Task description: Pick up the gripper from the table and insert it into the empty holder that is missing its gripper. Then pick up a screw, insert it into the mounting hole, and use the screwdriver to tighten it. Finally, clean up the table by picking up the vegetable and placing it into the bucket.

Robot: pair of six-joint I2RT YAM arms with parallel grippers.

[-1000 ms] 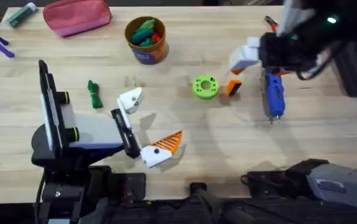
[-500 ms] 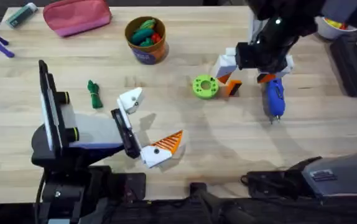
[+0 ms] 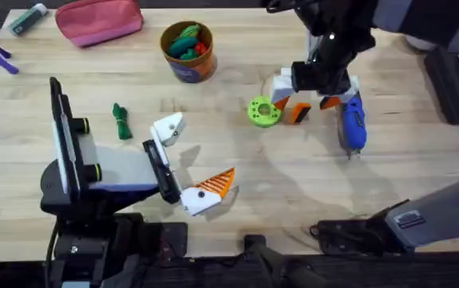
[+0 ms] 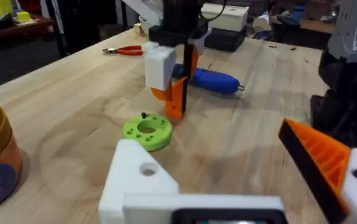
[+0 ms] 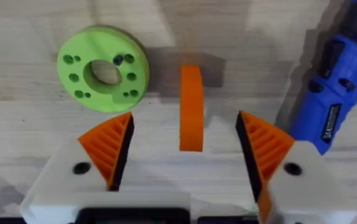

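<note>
Reaching in from the upper right of the overhead frame, the right arm hangs its right gripper (image 3: 303, 94) low over the wooden table (image 3: 237, 200), fingers spread wide with the loose orange gripper (image 5: 191, 107) standing on edge between the ribbed pads, neither visibly touching it. At lower left the left arm rests on the table, its left gripper (image 3: 188, 160) splayed apart and holding nothing; one side carries an orange-tipped block (image 3: 213, 188), the other is the bare white holder (image 3: 168, 128). In the upper middle of the frame stands the brown-orange bucket (image 3: 188, 51), already holding green and red toys. The blue screwdriver (image 3: 351, 122) lies just right of the right gripper, bit pointing down-frame. A bright green disc (image 3: 263, 111) with holes sits just left of the orange gripper. The dark green vegetable (image 3: 121, 121) lies at centre left, near the left arm.
</note>
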